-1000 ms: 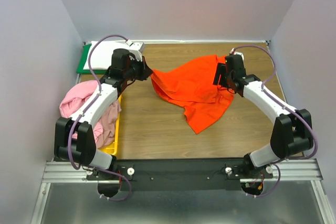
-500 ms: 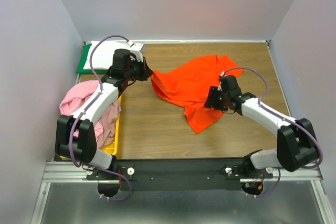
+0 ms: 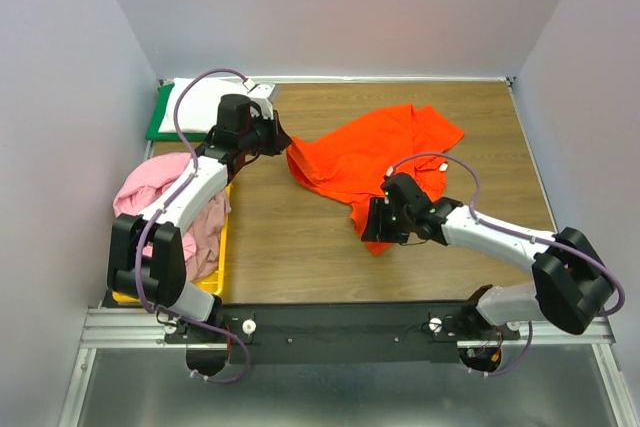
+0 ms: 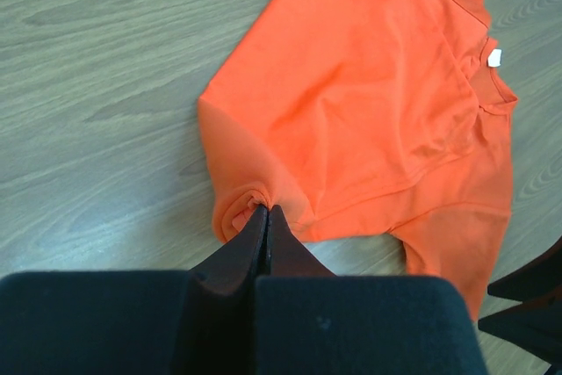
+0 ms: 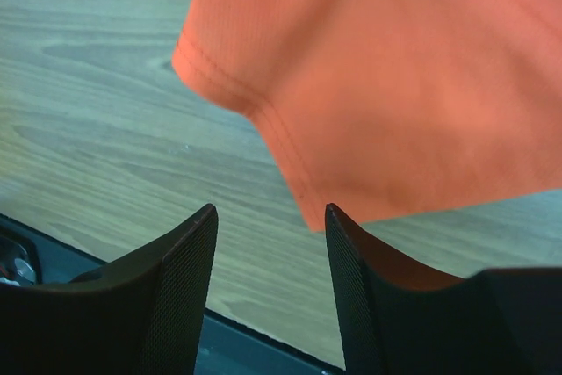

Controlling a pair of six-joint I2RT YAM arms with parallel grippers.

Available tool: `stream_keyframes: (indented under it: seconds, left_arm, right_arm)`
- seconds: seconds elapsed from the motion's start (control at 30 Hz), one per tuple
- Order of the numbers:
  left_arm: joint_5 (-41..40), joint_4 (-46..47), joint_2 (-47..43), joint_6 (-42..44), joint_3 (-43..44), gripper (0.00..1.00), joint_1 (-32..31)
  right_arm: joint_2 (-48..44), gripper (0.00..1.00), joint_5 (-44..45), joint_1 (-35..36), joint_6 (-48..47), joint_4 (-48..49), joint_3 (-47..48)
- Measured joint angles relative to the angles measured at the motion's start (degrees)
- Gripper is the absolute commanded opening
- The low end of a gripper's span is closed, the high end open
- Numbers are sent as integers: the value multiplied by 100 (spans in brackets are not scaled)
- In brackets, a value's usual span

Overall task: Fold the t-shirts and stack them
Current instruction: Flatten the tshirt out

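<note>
**Desk:** How far along is the folding?

**Photographer:** Early, by my reading; the orange t-shirt (image 3: pixel 375 152) lies rumpled and unfolded on the wooden table (image 3: pixel 290 247), right of centre; the left gripper (image 4: pixel 266 217) is pinched tight on a bunched fold at its left edge; the right gripper (image 5: pixel 268 215) hangs low by the shirt's near corner, jaws apart with nothing between them, the hem just beyond the tips.

**Desk:** And the others?

**Photographer:** A white t-shirt (image 3: pixel 205 97) sits flat on the green board (image 3: pixel 160 127) at the far left corner and looks already folded; the light pink t-shirt (image 3: pixel 150 182) and the mauve t-shirt (image 3: pixel 205 232) are heaped in the yellow bin (image 3: pixel 222 247) at the left edge, untouched as far as I can judge; so one done at most and three to go, with no stack begun beyond that one.

**Desk:** What can't we confirm?

**Photographer:** The left arm and its cable cross the white shirt, so its fold is unclear; cloth and arm cover most of the bin; from above the right gripper masks the orange shirt's near corner; whether its fingers touch cloth, I cannot tell.
</note>
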Motion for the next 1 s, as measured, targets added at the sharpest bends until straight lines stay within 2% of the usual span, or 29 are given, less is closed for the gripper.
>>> stream_keyframes:
  seconds: [0.3, 0.57, 0.7, 0.87, 0.9, 0.93, 1.0]
  left_arm:
    - [-20, -7, 0, 0, 0, 0, 0]
    - [-20, -13, 0, -2, 0, 0, 0]
    - [-22, -13, 0, -2, 0, 0, 0]
    - [-26, -11, 20, -4, 0, 0, 0]
    - [-26, -9, 37, -13, 0, 0, 0]
    - [-26, -4, 61, -24, 0, 0, 0]
    - [-26, -7, 105, -46, 0, 0, 0]
  right_arm:
    - [2, 55, 476, 492, 393, -535, 0]
    - [258, 51, 929, 549, 531, -734, -7]
    - [433, 46, 1021, 549, 538, -706, 0]
    - [472, 25, 1099, 546, 520, -702, 0]
    - [479, 19, 1143, 546, 522, -699, 0]
    - [496, 8, 1185, 546, 525, -697, 0]
    - [507, 0, 1248, 549, 527, -682, 0]
